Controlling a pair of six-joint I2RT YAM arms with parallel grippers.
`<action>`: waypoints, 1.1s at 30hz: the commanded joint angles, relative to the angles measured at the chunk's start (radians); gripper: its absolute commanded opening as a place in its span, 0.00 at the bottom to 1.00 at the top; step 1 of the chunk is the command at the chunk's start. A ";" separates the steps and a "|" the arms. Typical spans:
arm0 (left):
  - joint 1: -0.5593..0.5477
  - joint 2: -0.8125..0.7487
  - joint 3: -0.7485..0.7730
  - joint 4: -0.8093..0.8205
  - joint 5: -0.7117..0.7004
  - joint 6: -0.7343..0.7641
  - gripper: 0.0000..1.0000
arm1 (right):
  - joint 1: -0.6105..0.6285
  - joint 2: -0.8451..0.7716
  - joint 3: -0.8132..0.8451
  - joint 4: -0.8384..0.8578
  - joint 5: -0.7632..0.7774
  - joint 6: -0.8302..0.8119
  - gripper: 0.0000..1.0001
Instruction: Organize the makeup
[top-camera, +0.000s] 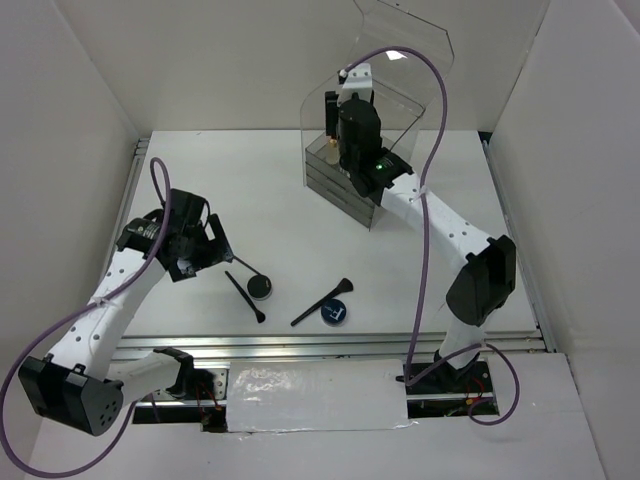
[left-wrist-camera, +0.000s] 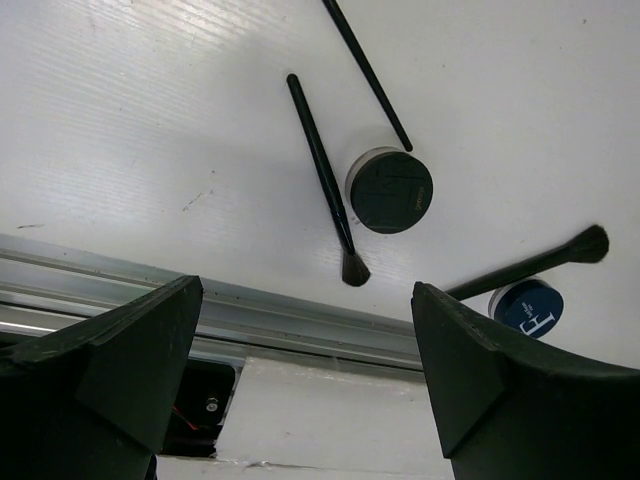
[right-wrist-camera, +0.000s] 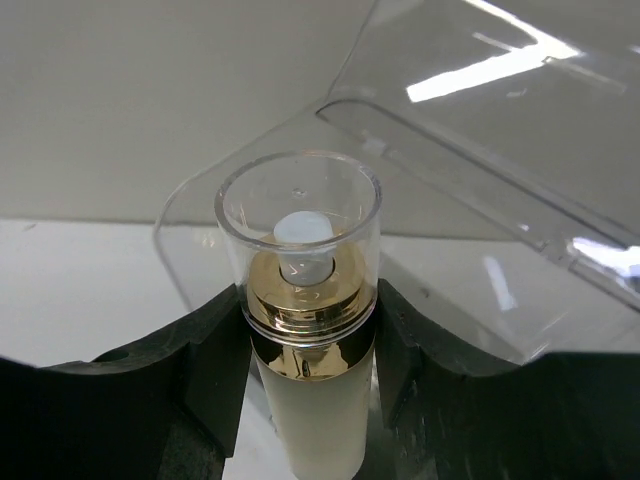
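My right gripper (top-camera: 345, 150) hangs over the clear acrylic box (top-camera: 345, 185) at the back. In the right wrist view it (right-wrist-camera: 308, 365) is shut on the cream tube (right-wrist-camera: 310, 420), at the gold collar (right-wrist-camera: 310, 345) and the base of the clear cap. The gold seen over the box is the tube's collar. My left gripper (top-camera: 213, 250) is open and empty above the table's left side; its fingers (left-wrist-camera: 120, 370) frame the table edge. On the table lie three black brushes (left-wrist-camera: 320, 165) (left-wrist-camera: 365, 70) (left-wrist-camera: 540, 260), a dark jar (left-wrist-camera: 390, 190) and a blue-lidded jar (left-wrist-camera: 527, 305).
The box's clear lid (right-wrist-camera: 480, 150) stands open behind the tube. A metal rail (left-wrist-camera: 280, 310) and a white taped strip (top-camera: 315, 395) run along the table's near edge. White walls close in the left, right and back.
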 joint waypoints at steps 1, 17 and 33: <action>0.006 -0.035 -0.011 0.022 0.020 0.034 0.99 | -0.016 0.035 0.045 0.329 0.089 -0.126 0.00; 0.006 -0.150 -0.077 -0.027 -0.030 0.037 0.99 | -0.062 0.164 -0.040 0.578 0.210 -0.110 0.00; 0.006 -0.087 -0.064 -0.008 -0.026 0.086 0.99 | -0.067 0.200 -0.158 0.565 0.256 -0.010 0.00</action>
